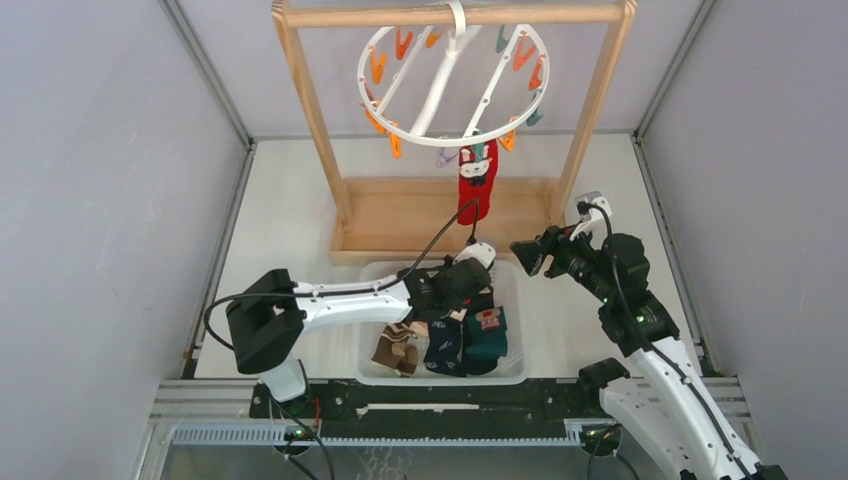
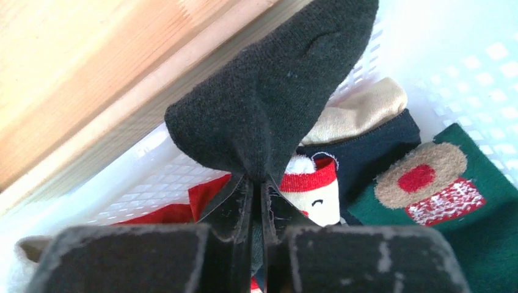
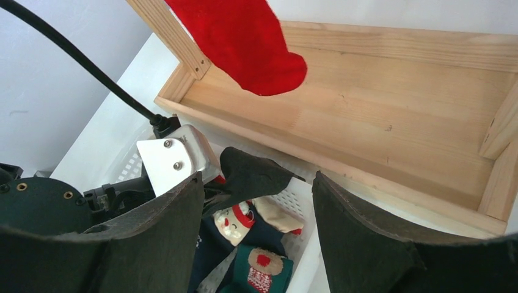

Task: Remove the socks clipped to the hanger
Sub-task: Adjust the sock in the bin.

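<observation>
Left gripper [image 2: 258,189]: fingers pressed together on a black sock [image 2: 275,91], pinching it at a fold, with the rest of the sock standing up past the fingertips. It sits over the far part of the white basket [image 1: 518,330], toward the far right corner. From the wrist view I can't tell whether the sock's lower end touches the pile underneath.

Right gripper [image 1: 527,255]: jaws wide apart with nothing between them, just off the basket's far right corner and pointing in toward it.

In the basket:
- brown-and-cream striped sock [image 1: 397,348] at the near left
- navy sock [image 1: 443,345] beside it, near the middle
- dark green sock [image 1: 486,335] with a red patch, toward the near right
- a Santa-face sock [image 2: 314,192] and a cream one [image 2: 360,113], right under the left gripper

One red sock [image 1: 478,180] is on the hanger [image 1: 452,85], clipped at the ring's near rim. It hangs straight down beyond the basket's far edge, its toe over the base of the wooden rack [image 1: 400,215]. The hanger hooks on the rack's top bar, high beyond the basket. The other clips [image 1: 377,65] around the ring look bare.
</observation>
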`<control>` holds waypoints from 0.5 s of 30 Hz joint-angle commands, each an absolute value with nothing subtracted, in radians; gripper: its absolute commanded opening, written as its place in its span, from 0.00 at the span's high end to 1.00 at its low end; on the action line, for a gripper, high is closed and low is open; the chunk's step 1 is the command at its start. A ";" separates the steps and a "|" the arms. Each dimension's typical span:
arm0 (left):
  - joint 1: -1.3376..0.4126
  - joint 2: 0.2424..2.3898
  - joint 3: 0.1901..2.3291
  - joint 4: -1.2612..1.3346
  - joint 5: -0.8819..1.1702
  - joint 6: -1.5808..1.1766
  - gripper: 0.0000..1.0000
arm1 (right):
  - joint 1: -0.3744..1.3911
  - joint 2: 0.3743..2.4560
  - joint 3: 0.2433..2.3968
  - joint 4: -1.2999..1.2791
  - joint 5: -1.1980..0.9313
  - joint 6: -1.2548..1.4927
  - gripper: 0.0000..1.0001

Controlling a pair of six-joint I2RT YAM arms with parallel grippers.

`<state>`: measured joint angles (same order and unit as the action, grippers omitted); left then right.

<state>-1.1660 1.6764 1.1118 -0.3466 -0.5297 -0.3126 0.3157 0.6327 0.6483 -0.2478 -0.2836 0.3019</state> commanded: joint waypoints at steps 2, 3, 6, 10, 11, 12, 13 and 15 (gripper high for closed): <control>-1.169 1.650 1.151 -0.335 -0.537 -0.323 1.00 | 0.299 0.602 0.647 -0.236 -0.304 0.321 0.28; -1.170 1.640 1.147 -0.338 -0.530 -0.324 1.00 | 0.297 0.598 0.647 -0.237 -0.304 0.323 0.28; -1.176 1.573 1.139 -0.353 -0.513 -0.324 1.00 | 0.289 0.591 0.647 -0.242 -0.308 0.323 0.28; -1.203 1.445 1.140 -0.401 -0.498 -0.318 1.00 | 0.282 0.577 0.647 -0.248 -0.314 0.327 0.28; -1.213 1.407 1.136 -0.405 -0.494 -0.317 1.00 | 0.280 0.574 0.647 -0.251 -0.313 0.328 0.27; -1.221 1.369 1.132 -0.410 -0.482 -0.317 1.00 | 0.279 0.571 0.647 -0.253 -0.313 0.331 0.28; -1.228 1.332 1.127 -0.412 -0.470 -0.319 0.99 | 0.278 0.568 0.647 -0.253 -0.314 0.331 0.27; -1.238 1.263 1.111 -0.412 -0.448 -0.328 0.98 | 0.278 0.564 0.647 -0.253 -0.316 0.334 0.27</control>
<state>-1.2137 1.4132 1.1110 -0.4107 -0.4892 -0.3149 0.2829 0.5812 0.6476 -0.2588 -0.3019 0.3061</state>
